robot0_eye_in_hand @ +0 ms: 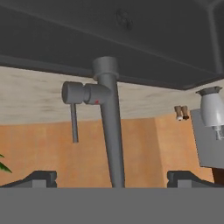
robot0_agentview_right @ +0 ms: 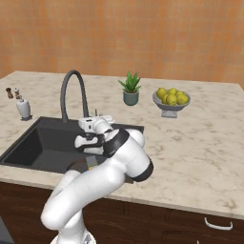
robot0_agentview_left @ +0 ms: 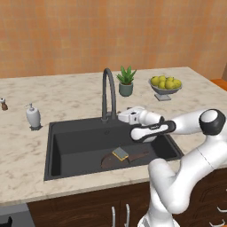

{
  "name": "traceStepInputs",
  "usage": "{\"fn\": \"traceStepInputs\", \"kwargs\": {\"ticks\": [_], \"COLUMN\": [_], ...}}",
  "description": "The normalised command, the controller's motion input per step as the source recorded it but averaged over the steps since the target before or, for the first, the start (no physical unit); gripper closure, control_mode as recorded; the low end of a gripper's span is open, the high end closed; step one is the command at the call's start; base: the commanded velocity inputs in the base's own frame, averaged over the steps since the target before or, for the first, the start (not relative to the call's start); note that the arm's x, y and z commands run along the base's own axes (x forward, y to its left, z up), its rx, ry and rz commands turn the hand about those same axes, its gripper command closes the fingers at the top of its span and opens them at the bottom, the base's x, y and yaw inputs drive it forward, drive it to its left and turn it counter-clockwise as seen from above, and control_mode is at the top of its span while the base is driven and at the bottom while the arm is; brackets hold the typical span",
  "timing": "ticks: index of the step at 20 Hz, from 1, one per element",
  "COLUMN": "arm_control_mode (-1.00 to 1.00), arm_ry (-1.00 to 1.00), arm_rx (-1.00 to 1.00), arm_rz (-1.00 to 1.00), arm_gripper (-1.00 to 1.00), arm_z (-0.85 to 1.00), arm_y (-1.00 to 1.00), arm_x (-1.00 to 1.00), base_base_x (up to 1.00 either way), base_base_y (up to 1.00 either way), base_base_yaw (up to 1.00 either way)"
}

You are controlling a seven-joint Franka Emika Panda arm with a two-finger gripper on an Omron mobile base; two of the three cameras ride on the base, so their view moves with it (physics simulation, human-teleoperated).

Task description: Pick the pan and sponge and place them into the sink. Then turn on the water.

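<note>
While the counter (robot0_agentview_left: 66,99) runs pale and marbled across the left base view, its far left end has a tiny brown pepper mill (robot0_agentview_left: 4,105), and next to that comes the white soap pump bottle (robot0_agentview_left: 33,117), standing just off the sink's back left corner. Moving right you hit the sink (robot0_agentview_left: 57,150) itself, matte black, and both items are already in it: the pan (robot0_agentview_left: 111,160) lies on the basin floor toward the right half, its handle (robot0_agentview_left: 138,155) pointing right, and the sponge (robot0_agentview_left: 120,154) sits on top of the pan, yellow with the grey-green face up.

Behind the basin's back rim, about mid-width, the gooseneck faucet (robot0_agentview_left: 107,93) arches up. No water is coming out of it, as far as I can see. Right beside its base sits the gripper (robot0_agentview_left: 120,117), over the back right part of the sink and aimed at the faucet. The hand view is rolled upside down, but it shows the two fingertips (robot0_eye_in_hand: 39,178) spread wide with the faucet stem (robot0_eye_in_hand: 111,131) between them, nothing grabbed, and the lever (robot0_eye_in_hand: 74,120) is off to one side.

Further right there's a potted succulent (robot0_agentview_left: 126,81), then a grey bowl of lemons (robot0_agentview_left: 165,86), both well back on the counter.
</note>
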Motion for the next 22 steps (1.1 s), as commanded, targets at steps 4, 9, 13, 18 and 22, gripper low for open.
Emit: {"fn": "traceStepInputs", "kwargs": {"ticks": [4,9,13,18,22], "arm_control_mode": [-1.0,-1.0,-1.0,-1.0,-1.0], "arm_ry": [0.0,0.0,0.0,0.0,0.0], "arm_rx": [0.0,0.0,0.0,0.0,0.0], "arm_rz": [0.0,0.0,0.0,0.0,0.0], "arm_gripper": [-1.0,-1.0,-1.0,-1.0,-1.0], "arm_z": [-0.04,-0.04,-0.01,-0.07,-0.16], "arm_y": [0.0,0.0,0.0,0.0,0.0], "arm_x": [0.24,0.29,0.34,0.24,0.18], "base_base_x": [0.0,0.0,0.0,0.0,0.0], "base_base_y": [0.0,0.0,0.0,0.0,0.0], "base_base_yaw": [0.0,0.0,0.0,0.0,0.0]}}
